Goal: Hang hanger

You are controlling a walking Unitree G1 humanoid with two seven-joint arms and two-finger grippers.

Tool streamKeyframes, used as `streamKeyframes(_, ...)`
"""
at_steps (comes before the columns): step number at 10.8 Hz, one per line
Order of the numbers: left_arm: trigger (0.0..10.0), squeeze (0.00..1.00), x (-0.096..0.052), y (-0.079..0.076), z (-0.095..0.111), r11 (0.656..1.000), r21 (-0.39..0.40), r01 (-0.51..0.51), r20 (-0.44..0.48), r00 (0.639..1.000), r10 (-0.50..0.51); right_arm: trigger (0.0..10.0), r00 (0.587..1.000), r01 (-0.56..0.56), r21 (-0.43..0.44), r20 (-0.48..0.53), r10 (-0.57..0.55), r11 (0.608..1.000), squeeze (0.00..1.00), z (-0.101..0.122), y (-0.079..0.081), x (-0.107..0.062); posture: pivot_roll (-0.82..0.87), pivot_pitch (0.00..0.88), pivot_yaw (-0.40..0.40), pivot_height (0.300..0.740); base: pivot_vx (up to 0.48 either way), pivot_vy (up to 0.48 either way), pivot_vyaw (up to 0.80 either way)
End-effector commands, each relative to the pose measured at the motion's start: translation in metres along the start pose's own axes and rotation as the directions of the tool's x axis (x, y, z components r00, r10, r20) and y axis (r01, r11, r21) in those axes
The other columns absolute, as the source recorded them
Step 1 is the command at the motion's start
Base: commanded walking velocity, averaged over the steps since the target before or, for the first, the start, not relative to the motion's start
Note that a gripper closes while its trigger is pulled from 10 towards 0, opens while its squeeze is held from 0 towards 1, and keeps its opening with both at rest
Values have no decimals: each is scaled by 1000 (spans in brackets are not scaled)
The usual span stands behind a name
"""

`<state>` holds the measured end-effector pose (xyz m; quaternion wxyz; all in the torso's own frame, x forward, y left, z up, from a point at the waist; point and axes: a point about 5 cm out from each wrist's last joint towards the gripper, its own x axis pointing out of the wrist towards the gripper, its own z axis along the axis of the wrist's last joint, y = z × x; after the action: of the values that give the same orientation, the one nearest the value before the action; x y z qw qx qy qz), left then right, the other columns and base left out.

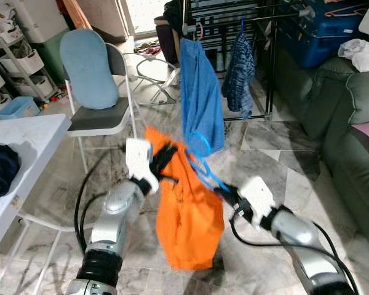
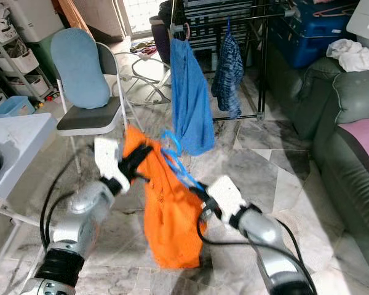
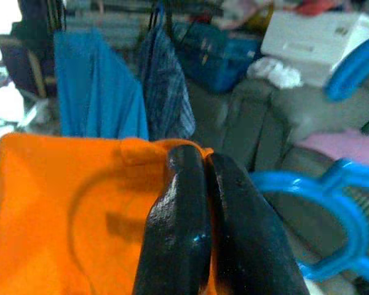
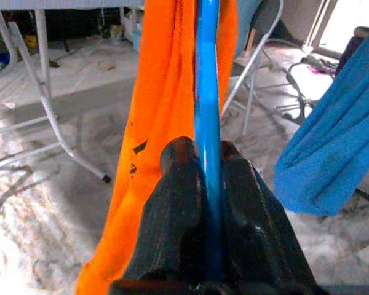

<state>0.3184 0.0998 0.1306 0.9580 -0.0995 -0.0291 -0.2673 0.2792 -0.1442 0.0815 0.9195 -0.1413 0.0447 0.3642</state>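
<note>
1. My right gripper (image 1: 224, 192) is clamped on the blue hanger (image 1: 204, 161), its two fingers closed around the hanger's bar, as the right wrist view confirms.
2. My left gripper (image 1: 166, 155) is pinched shut on the top edge of the orange garment (image 1: 189, 212); the left wrist view shows both fingers pressed together on the fabric.
3. The garment hangs between my two arms, draped down toward the marble floor (image 1: 277, 163), with the hanger still outside it and its hook loop standing clear above the cloth.
4. Location of target: the drying rack (image 1: 258, 15) stands well ahead of me. It already carries a blue towel (image 1: 200, 92) and a dark checked cloth (image 1: 238, 72).
5. Judgement on the step in hand: the garment appears not yet on the hanger. I should keep the collar edge taut with the left gripper while the right one guides the hanger inside, then raise the hook to the rail at a free stretch.
6. Obstructions: the blue towel hangs directly on my line to the rail and could snag the hook. A folding chair (image 1: 101, 117) stands to my left, a white table (image 1: 18, 141) nearer on the same side, and a green sofa (image 1: 350, 129) to my right.
</note>
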Motion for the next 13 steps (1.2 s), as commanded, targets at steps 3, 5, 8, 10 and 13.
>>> streamKeyframes(3,0,0,6,-12,28,998,19,63,78,995,-64,10000,999,-37,-8,-27,37,999,0,-3,7,12,-120,21,135,740,0,0,0)
streamKeyframes(5,0,0,7,-20,43,995,28,97,108,989,-99,10000,998,-27,-7,-53,27,1000,0,-8,3,14,-118,17,133,740,0,0,0)
streamKeyframes(8,0,0,-2,-17,44,994,49,102,75,992,-106,10000,996,82,-31,25,-81,996,0,0,-11,15,-114,14,134,740,0,0,0)
streamKeyframes(10,0,0,-4,-14,23,993,79,86,-17,996,-85,10000,982,130,-35,140,-124,991,0,18,-19,15,-116,15,131,740,0,0,0)
streamKeyframes(13,1059,0,5,-20,7,992,85,91,-66,994,-86,10000,973,89,-68,221,-72,994,0,35,-17,11,-130,19,126,740,0,0,0)
